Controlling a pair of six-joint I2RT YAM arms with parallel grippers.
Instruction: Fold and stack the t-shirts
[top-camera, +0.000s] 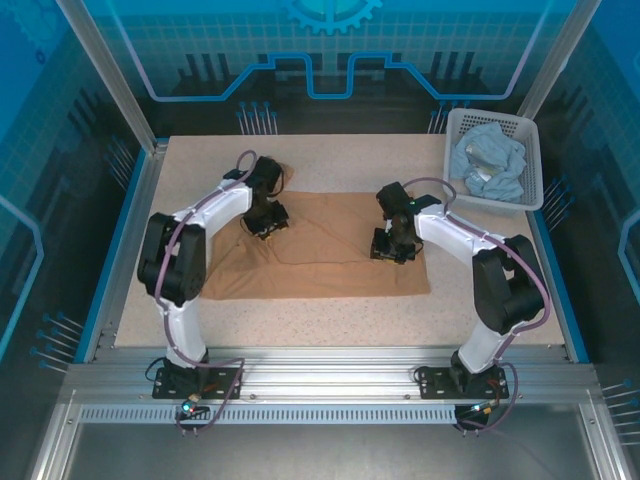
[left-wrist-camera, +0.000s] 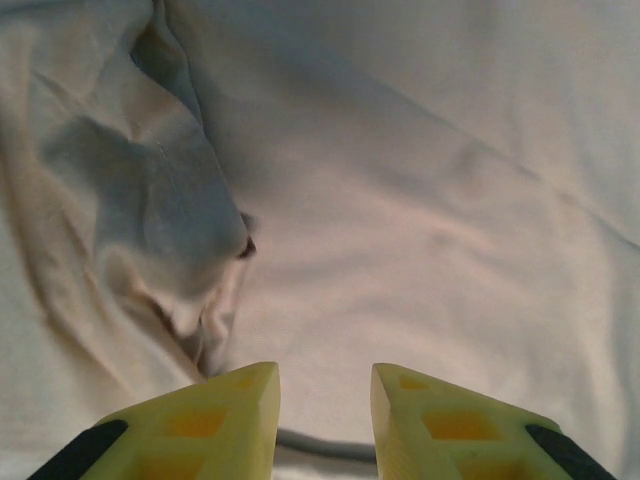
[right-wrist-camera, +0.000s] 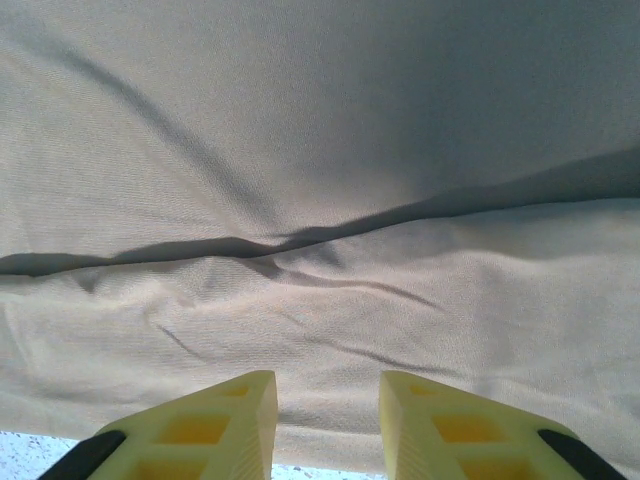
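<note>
A tan t-shirt (top-camera: 320, 250) lies spread flat across the middle of the table. My left gripper (top-camera: 268, 225) is low over its upper-left part. In the left wrist view the yellow fingers (left-wrist-camera: 325, 385) stand apart over the cloth (left-wrist-camera: 420, 220), with nothing between them, and a bunched fold (left-wrist-camera: 190, 260) lies ahead to the left. My right gripper (top-camera: 390, 250) is over the shirt's right part. Its fingers (right-wrist-camera: 328, 395) are open above the cloth (right-wrist-camera: 320, 150), near a long crease (right-wrist-camera: 300, 240). A pale blue t-shirt (top-camera: 488, 165) lies crumpled in the basket.
A white lattice basket (top-camera: 455, 125) stands at the table's back right corner. Speckled tabletop (top-camera: 300, 320) runs in front of the shirt, and a sliver of it (right-wrist-camera: 20, 455) shows under the shirt's edge. Metal frame posts rise at the back corners.
</note>
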